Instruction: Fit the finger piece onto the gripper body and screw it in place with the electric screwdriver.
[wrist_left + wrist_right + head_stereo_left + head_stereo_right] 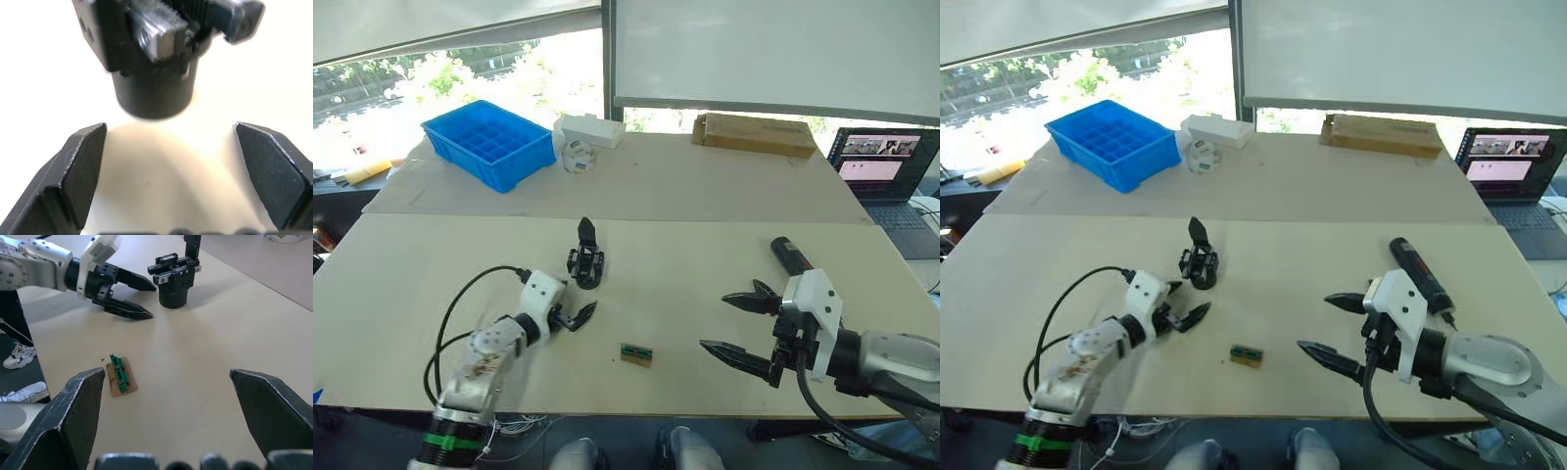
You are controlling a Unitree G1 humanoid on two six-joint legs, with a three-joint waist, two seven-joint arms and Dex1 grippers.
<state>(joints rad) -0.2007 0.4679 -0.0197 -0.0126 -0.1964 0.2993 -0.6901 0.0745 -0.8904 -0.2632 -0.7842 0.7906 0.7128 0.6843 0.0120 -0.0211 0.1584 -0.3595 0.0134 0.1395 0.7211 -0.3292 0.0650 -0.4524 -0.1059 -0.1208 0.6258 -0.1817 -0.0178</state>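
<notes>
Gripper body [586,262]: stood upright mid-tabletop [705,245], bare board around it. Left pincer [570,315]: spread wide, empty, at its 7 o'clock. Right pincer [740,328]: spread wide, empty; electric screwdriver [1419,274] lay at its 1 o'clock. Brown-and-green block [636,354]: between pincers, near front edge.

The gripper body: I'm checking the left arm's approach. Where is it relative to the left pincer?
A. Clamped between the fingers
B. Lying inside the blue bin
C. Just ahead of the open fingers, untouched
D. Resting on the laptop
C: the gripper body stands on the table just beyond the left pincer, whose fingers are spread with a gap before its base.
</notes>
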